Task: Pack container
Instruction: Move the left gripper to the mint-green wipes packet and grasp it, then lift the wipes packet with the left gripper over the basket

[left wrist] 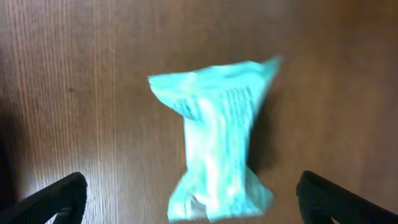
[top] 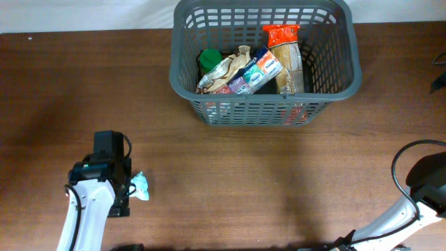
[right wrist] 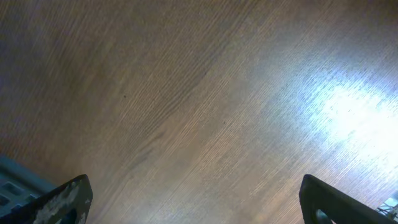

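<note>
Overhead first: brown wood-grain table (top: 244,174), filling most of the frame. Toward 12 o'clock, a touch to 1, the container (top: 237,111): dark grey basket with slotted walls and a thick rim. Stands upright on the wood, well apart from both arms. Down at 8 o'clock, the left arm (top: 83,209), a white link ending in a black wrist block. At 4 o'clock, the right arm (top: 390,222), also white, with a looped black cable above it.

Inside the basket, along its 3 o'clock side, a long orange-topped packet (top: 284,59) with pale contents. Just beside that, at its 9 o'clock, a tilted colourful printed pack (top: 259,72). Further toward 9, a crumpled tan and silver wrapper (top: 226,68). Against the 9 o'clock wall, something green (top: 209,59), partly hidden and not identifiable.

Left wrist view: left gripper (left wrist: 191,186) spread wide, one finger at 7 o'clock and one at 5, clamping nothing. Between them and reaching up toward 12, a small teal packet (left wrist: 217,137), blurred, lying on the wood and touching neither finger. Seen from overhead, lies just at 3 o'clock of the black wrist block.

Right wrist view: right gripper (right wrist: 196,199) likewise spread apart and empty, over bare wood with a bright glare at 3 o'clock.
</note>
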`<state>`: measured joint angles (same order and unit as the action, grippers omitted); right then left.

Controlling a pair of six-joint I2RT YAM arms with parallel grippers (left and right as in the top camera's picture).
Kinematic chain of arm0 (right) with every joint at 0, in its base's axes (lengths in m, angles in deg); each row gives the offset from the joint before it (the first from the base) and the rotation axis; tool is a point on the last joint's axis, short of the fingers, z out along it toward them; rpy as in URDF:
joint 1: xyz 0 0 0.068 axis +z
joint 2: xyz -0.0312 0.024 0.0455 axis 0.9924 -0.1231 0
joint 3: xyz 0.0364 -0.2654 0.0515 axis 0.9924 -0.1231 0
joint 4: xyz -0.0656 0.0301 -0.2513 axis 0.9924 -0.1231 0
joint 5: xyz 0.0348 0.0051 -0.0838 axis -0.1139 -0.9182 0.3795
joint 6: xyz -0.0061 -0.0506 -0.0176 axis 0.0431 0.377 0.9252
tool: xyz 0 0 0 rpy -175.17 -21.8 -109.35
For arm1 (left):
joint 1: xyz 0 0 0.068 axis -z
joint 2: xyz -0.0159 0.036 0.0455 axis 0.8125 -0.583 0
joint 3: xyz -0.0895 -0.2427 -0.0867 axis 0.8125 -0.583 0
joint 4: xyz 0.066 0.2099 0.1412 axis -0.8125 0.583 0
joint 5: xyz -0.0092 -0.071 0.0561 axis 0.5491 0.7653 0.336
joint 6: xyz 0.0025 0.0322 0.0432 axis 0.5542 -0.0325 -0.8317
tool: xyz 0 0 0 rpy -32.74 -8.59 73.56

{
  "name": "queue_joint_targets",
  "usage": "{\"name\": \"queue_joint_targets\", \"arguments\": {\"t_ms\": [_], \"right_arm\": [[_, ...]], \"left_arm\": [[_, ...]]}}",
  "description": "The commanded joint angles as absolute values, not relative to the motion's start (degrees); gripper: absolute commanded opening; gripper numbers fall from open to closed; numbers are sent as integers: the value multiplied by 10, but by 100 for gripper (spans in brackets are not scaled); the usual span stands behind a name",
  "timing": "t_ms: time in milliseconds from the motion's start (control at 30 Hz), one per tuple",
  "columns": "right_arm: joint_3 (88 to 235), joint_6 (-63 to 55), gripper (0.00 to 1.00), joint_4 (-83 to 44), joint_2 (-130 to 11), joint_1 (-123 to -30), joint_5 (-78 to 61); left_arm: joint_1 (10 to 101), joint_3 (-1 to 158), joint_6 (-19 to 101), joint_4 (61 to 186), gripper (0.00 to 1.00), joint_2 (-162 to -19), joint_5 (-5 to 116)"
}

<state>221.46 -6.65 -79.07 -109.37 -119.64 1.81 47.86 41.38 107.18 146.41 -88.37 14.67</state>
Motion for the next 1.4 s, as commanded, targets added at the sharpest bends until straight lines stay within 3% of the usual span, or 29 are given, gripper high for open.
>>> {"name": "queue_joint_targets", "arguments": {"t_ms": [0, 567, 600, 700, 800, 933, 1033, 1200, 1367], "right_arm": [[2212, -71, 99, -790, -1093, -1197, 17], [2212, -71, 99, -790, -1093, -1197, 17], [2212, -71, 99, -790, -1093, -1197, 17], [2212, -71, 99, -790, -1093, -1197, 17], [2212, -71, 99, -790, -1093, -1197, 17], [2212, -71, 99, -790, -1093, -1197, 17], [2212, -71, 99, -790, -1093, -1197, 17], [2212, -71, 99, -790, -1093, -1197, 17], [2212, -71, 99, -790, -1093, -1197, 17]], "left_arm": [[456, 407, 1075, 1443, 99, -917, 147], [444, 407, 1060, 1347, 99, -1071, 164], [444, 407, 1050, 1343, 94, -1071, 164], [444, 407, 1042, 1337, 39, -1071, 165], [444, 407, 1040, 1337, 5, -1071, 165], [444, 426, 977, 1332, 2, -1071, 164], [444, 499, 855, 1344, 2, -1069, 162], [448, 730, 660, 1399, 2, -1055, 162], [497, 1008, 369, 1372, 2, -1055, 304]]}}
